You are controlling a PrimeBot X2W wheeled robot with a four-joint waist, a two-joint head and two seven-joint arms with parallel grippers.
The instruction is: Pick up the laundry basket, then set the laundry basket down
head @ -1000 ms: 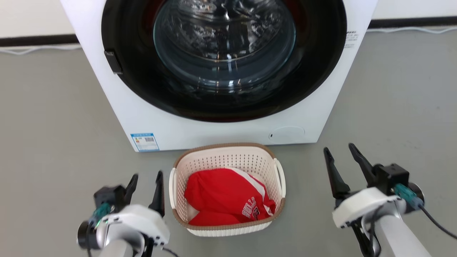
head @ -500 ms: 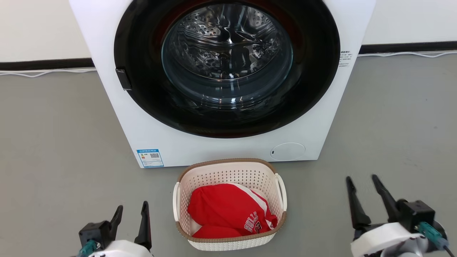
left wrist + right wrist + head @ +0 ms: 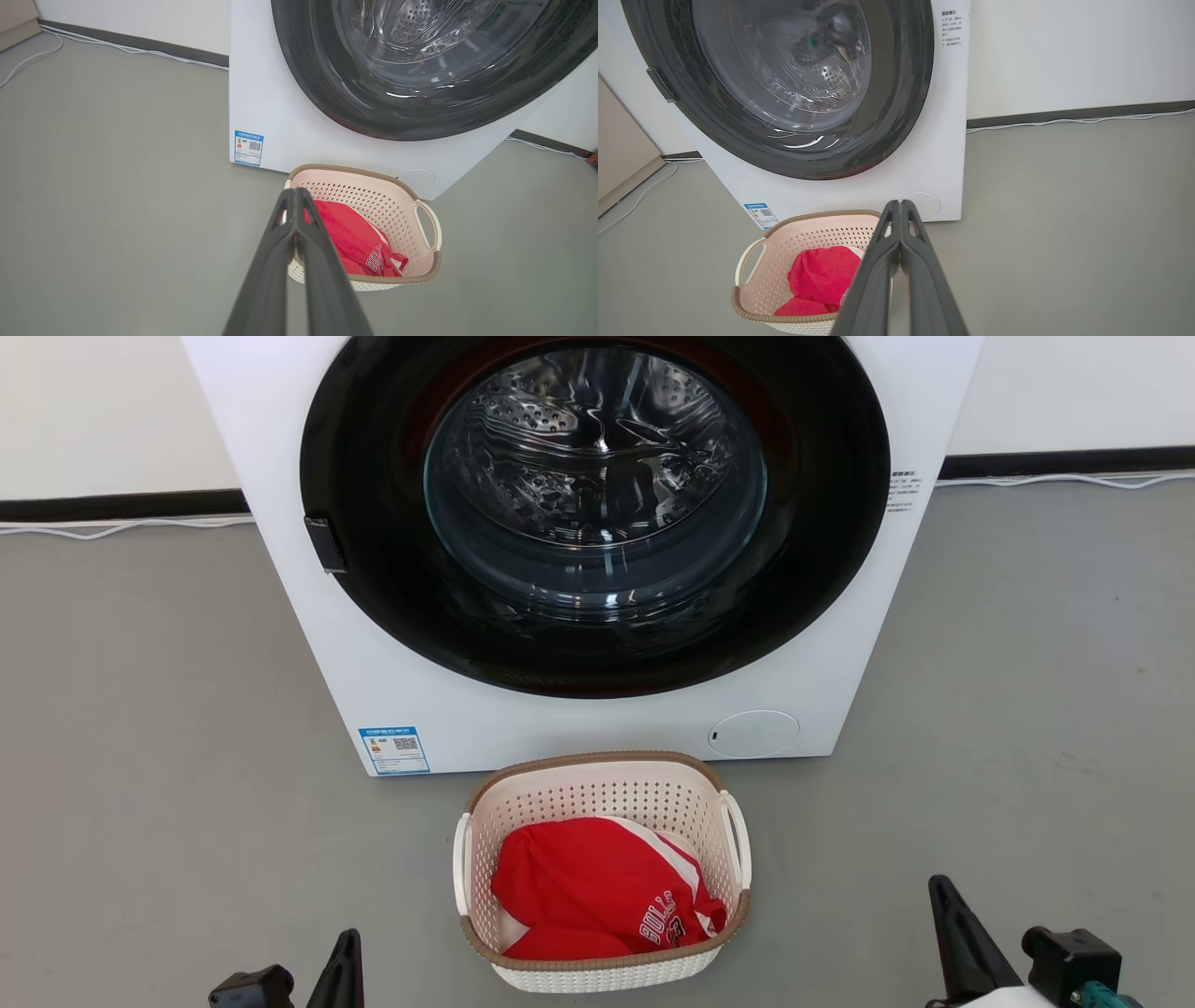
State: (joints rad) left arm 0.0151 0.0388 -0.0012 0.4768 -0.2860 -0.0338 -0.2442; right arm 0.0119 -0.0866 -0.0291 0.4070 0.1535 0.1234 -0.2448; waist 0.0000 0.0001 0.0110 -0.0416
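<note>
L gripper, R gripper closed, empty; laundry basket untouched.

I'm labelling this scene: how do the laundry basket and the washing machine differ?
The laundry basket is small; the washing machine towers behind it. The basket is perforated and open-topped, holding red clothing; the machine has smooth panels and a round glass door. Both are pale.

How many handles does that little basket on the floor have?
2. The left handle sits on the laundry basket on its left side, and the right handle on its right side. The near wall could hide another, though none shows.
</note>
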